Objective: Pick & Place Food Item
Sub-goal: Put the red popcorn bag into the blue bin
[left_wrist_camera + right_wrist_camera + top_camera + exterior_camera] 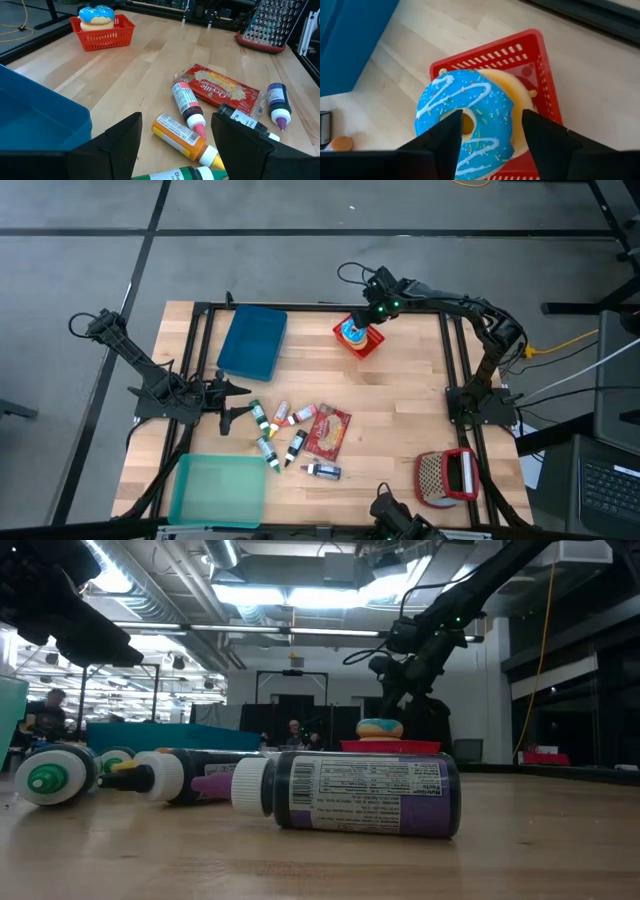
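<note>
Doughnut (466, 125) with blue icing lies in the red basket (542, 70) at the table's far edge, beside a blue bin (252, 340). I see my right gripper (490, 145) just above it, fingers spread apart, gripping nothing. Nearer, my left gripper (175, 142) hovers released over scattered food-colouring bottles (182, 135) and a popcorn packet (220, 90).

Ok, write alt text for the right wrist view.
A blue-frosted donut with white icing stripes and sprinkles sits in a small red basket on a light wooden table, directly below the right gripper, whose two dark fingers stand open. A blue bin fills one corner.
</note>
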You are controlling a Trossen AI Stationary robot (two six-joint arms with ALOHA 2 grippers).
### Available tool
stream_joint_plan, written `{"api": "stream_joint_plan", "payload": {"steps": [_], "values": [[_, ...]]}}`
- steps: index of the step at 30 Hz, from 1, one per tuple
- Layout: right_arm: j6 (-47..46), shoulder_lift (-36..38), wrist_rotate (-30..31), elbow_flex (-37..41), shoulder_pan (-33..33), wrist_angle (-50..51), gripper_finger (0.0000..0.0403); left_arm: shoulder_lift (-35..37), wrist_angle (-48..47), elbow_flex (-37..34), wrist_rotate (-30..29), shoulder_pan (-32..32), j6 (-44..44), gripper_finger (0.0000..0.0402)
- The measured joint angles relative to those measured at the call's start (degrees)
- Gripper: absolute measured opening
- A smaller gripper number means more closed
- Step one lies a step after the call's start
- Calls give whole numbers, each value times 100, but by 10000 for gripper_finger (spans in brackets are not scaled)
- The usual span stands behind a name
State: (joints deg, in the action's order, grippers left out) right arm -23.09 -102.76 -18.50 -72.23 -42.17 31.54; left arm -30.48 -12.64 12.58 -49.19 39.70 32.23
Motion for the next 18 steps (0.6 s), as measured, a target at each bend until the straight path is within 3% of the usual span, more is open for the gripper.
{"api": "stream_joint_plan", "payload": {"steps": [11,18], "values": [[160,378,930,-4,61,-351,208,0,5,0,-71,0,-118,235],[462,1037,1467,-11,449,-1158,209,0,635,-4,-257,0,-1405,235]]}}
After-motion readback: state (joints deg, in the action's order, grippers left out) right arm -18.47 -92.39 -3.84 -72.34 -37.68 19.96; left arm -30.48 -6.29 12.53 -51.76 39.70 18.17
